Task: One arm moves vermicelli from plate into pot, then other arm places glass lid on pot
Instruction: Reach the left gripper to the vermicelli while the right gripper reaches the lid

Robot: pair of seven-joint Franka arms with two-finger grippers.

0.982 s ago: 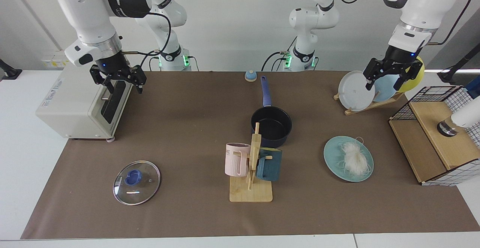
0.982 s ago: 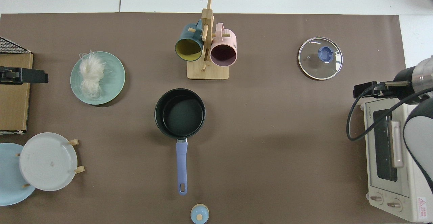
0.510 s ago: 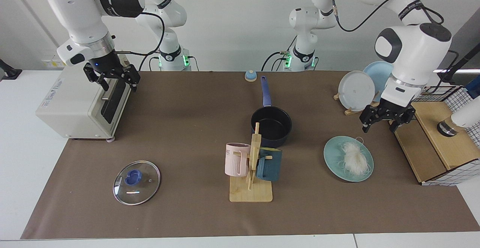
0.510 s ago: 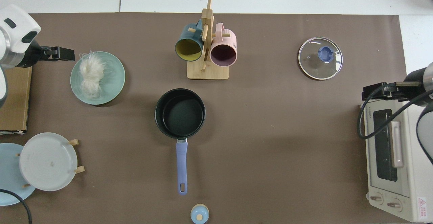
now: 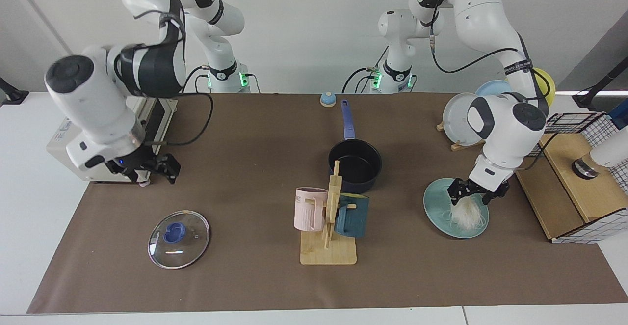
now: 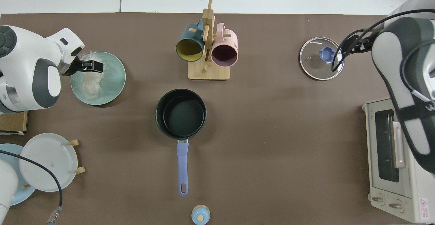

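Beside the pot, empty: one teal plate carrying the vermicelli; left gripper straddles it, fingers apart. One glass lid flat on table; right gripper above-beside, fingers apart.

- Left claw open, straddling vermicelli on teal plate.
- Right claw near toaster oven, above glass lid.
- Pot empty.

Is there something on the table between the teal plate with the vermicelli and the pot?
Nothing visible: only bare mat lies between the plate and the pot. The mug rack stands off to the side, and the left tool is already at the vermicelli.
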